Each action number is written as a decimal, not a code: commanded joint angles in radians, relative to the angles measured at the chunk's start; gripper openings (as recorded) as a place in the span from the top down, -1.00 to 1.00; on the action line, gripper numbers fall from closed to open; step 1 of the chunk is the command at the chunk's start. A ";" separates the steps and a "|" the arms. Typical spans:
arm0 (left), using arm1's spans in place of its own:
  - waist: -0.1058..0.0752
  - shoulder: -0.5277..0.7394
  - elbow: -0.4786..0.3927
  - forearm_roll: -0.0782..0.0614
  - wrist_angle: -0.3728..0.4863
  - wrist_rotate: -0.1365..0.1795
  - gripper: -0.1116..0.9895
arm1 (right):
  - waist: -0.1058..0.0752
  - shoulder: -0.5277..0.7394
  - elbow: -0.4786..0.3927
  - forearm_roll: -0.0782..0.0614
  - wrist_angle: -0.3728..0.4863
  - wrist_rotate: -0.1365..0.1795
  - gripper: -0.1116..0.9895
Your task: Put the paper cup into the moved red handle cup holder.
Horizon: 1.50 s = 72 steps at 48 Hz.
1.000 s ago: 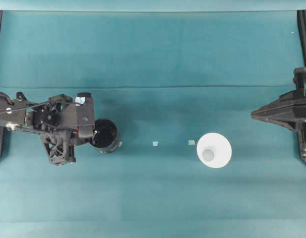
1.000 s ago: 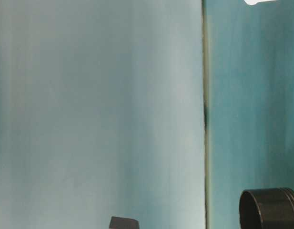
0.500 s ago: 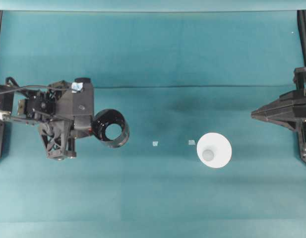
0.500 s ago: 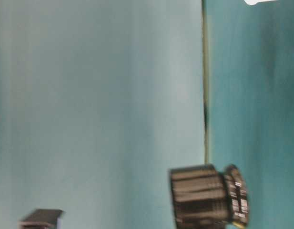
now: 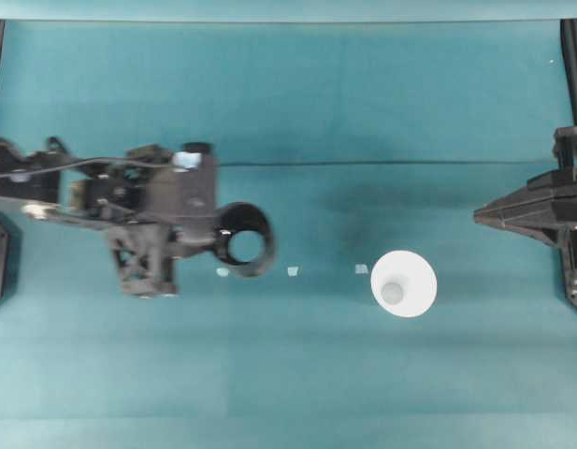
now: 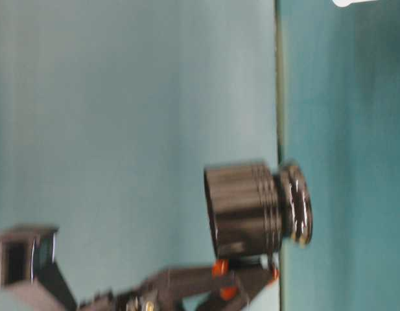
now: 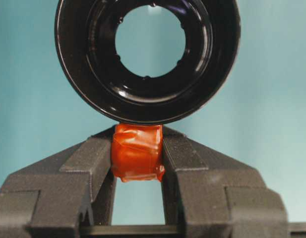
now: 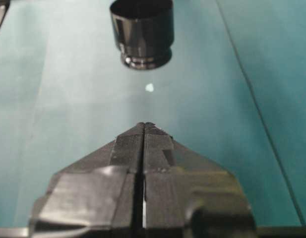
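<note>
The left gripper (image 7: 137, 158) pinches the orange-red handle stub (image 7: 137, 151) of the red handle cup holder (image 7: 147, 59) between its two black fingers (image 7: 88, 163). The glossy black holder sits just ahead of the fingertips, its mouth facing the wrist camera, and the teal worktop (image 7: 272, 99) shows through a round hole in its base. In the table-level view the holder (image 6: 251, 208) hangs clear of the worktop surface, upright, with the handle stub (image 6: 220, 268) in the gripper beside it. From overhead the left gripper (image 5: 216, 245) carries the holder (image 5: 245, 245) at its tip, and small pale scraps (image 5: 293, 271) lie on the worktop just beyond it. Further ahead of this gripper, well apart from the holder, the paper cup (image 5: 403, 282) stands on the worktop.

The right gripper (image 8: 144, 126) has its fingers pressed together with nothing between them. It rests at the far right edge (image 5: 484, 217), pointing towards the holder (image 8: 141, 32), with the paper cup near and off to one side.
</note>
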 commanded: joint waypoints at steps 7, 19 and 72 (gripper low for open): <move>-0.002 0.084 -0.107 0.005 -0.003 0.018 0.31 | -0.009 0.003 -0.023 0.002 -0.005 0.009 0.99; 0.000 0.133 -0.138 0.005 -0.003 0.021 0.31 | -0.011 -0.005 -0.025 0.002 -0.002 0.009 0.99; 0.008 0.334 -0.126 0.005 -0.114 0.018 0.31 | -0.011 -0.006 -0.023 -0.002 0.009 0.008 0.99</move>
